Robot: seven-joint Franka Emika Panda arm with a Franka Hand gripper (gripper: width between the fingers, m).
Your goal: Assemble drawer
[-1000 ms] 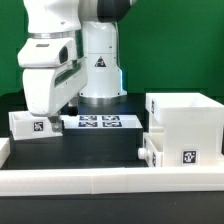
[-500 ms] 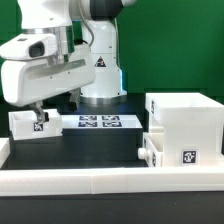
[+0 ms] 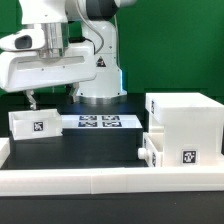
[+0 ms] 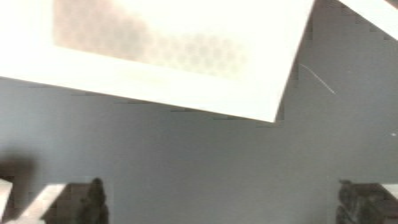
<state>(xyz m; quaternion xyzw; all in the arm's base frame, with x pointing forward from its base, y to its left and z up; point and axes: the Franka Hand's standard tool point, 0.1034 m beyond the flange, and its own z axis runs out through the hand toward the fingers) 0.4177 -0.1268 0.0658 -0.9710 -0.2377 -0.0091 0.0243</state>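
Observation:
The drawer's large white casing (image 3: 185, 118) stands at the exterior view's right. One small tray (image 3: 168, 150) with a square tag sits low against its front. The other small tray (image 3: 35, 124), also tagged, lies on the black table at the exterior view's left. My gripper (image 3: 30, 101) hangs just above the far left part of that tray, with the hand pointing down. In the wrist view the gripper (image 4: 222, 205) is open and empty. Its dark fingertips (image 4: 71, 200) stand wide apart over bare black table, and a corner of the white tray (image 4: 160, 50) lies ahead of them.
The marker board (image 3: 97, 122) lies flat on the table between the left tray and the robot base (image 3: 100, 75). A low white rim (image 3: 100, 181) edges the table's near side. A green wall stands behind.
The gripper has moved sideways over the left tray and the hand has turned partway round. The tray stays where it was.

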